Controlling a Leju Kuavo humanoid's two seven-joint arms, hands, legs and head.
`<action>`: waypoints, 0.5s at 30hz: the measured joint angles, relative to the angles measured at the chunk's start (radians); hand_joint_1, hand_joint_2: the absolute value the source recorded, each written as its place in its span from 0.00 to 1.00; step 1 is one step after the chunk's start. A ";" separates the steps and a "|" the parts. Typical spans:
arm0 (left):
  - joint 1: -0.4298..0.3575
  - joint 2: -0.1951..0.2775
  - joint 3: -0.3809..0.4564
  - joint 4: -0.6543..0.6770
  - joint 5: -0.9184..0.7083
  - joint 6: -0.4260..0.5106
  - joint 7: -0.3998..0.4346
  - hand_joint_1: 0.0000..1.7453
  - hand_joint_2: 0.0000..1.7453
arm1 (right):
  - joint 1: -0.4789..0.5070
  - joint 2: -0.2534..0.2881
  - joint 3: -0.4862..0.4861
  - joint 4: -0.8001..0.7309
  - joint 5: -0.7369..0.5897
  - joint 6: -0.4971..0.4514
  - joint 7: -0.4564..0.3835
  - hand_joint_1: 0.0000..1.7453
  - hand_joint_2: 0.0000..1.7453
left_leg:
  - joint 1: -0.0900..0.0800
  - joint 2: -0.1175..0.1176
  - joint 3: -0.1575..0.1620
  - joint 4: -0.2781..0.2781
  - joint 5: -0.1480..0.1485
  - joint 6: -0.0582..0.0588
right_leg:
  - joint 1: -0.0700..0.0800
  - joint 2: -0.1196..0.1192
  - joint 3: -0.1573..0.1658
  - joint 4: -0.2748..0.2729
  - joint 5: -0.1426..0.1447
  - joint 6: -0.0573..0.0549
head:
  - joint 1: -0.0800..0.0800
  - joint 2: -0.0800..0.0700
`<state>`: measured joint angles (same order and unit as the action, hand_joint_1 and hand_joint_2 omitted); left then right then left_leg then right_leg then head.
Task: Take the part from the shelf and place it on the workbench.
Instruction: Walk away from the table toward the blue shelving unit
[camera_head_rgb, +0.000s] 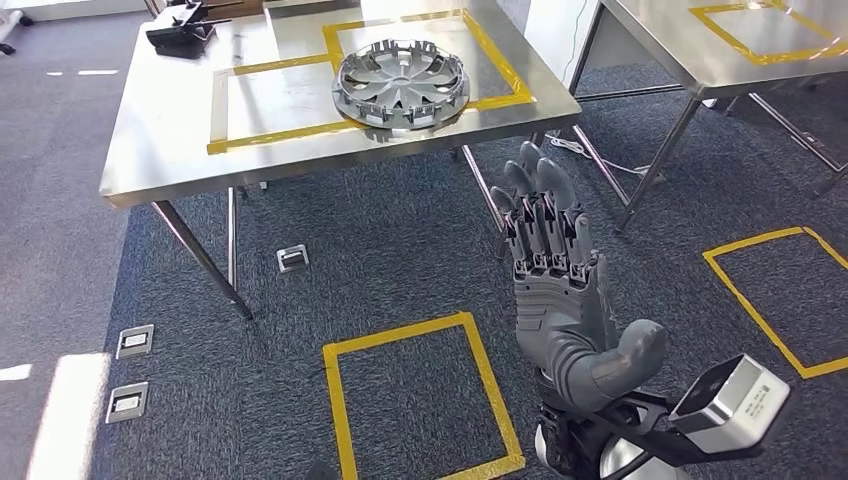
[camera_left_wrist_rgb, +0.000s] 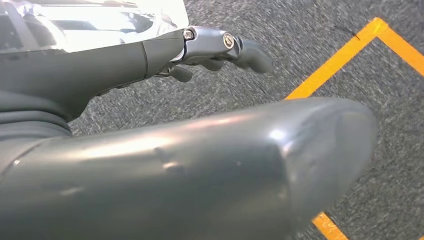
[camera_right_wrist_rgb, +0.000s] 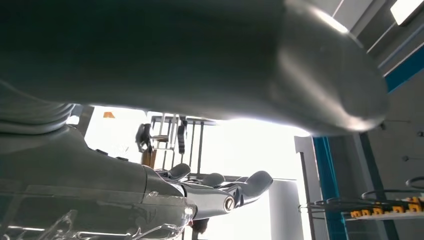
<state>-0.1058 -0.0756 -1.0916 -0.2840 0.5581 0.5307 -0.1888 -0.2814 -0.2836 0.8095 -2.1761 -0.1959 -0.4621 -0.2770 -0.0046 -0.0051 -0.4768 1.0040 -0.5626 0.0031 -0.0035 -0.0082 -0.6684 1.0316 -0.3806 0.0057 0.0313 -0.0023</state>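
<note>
On the steel tabletop (camera_head_rgb: 170, 140), a round silver wheel cover (camera_head_rgb: 401, 83) lies flat, straddling the yellow tape lines (camera_head_rgb: 270, 135) that mark out rectangles on the surface. At the far corner of the tabletop, well apart from the wheel cover, sits a dark metal tool (camera_head_rgb: 180, 28). Nothing is touching the wheel cover.

Nearer than the wheel cover and a little to its right, the robot's right hand (camera_head_rgb: 555, 275) is raised over the carpeted floor (camera_head_rgb: 400, 250), palm up, fingers stretched out straight and close together, pointing toward the tabletop's edge, thumb out to the side. It holds nothing. A small silver camera box (camera_head_rgb: 730, 405) is fixed beside its wrist.

Below the wheel cover, on the floor, a square of yellow tape (camera_head_rgb: 420, 400) is marked out, and another taped square (camera_head_rgb: 775, 300) lies off to its right. Small metal floor sockets (camera_head_rgb: 133, 342) are set into the carpet to the left of the nearer square. A second steel table (camera_head_rgb: 720, 60) stands to the right of the wheel cover.

The left hand (camera_left_wrist_rgb: 220, 50), seen from the left wrist view, hangs over the carpet near a line of yellow tape (camera_left_wrist_rgb: 340, 55), fingers fairly straight and holding nothing.
</note>
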 joint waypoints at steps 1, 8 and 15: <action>0.001 0.000 0.000 0.000 0.002 0.000 0.000 0.00 0.00 | 0.001 -0.001 -0.001 0.000 0.000 -0.001 0.001 0.00 0.00 | 0.001 0.003 -0.009 -0.003 0.012 0.007 | -0.001 0.003 -0.005 0.007 -0.013 0.006 | 0.000 0.000; 0.001 0.000 -0.001 0.000 0.012 0.004 0.006 0.00 0.00 | 0.018 -0.002 -0.007 0.001 0.005 -0.018 0.006 0.00 0.00 | -0.002 0.014 -0.121 -0.002 0.097 0.024 | -0.002 0.010 -0.033 0.298 -0.136 0.017 | 0.009 0.000; 0.001 0.000 -0.001 0.000 0.032 0.021 0.035 0.00 0.00 | 0.031 0.000 -0.014 0.029 0.023 -0.049 0.080 0.00 0.00 | -0.004 0.014 -0.184 0.014 0.159 -0.004 | 0.009 0.010 0.212 -0.055 -0.172 -0.010 | 0.008 0.000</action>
<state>-0.1043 -0.0761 -1.0922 -0.2840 0.5902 0.5519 -0.1535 -0.2508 -0.2831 0.7951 -2.1476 -0.1732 -0.5108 -0.1974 -0.0085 0.0091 -0.6604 1.0179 -0.4033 -0.0012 0.0054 0.0014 -0.4560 0.9769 -0.5528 -0.0042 0.0393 -0.0023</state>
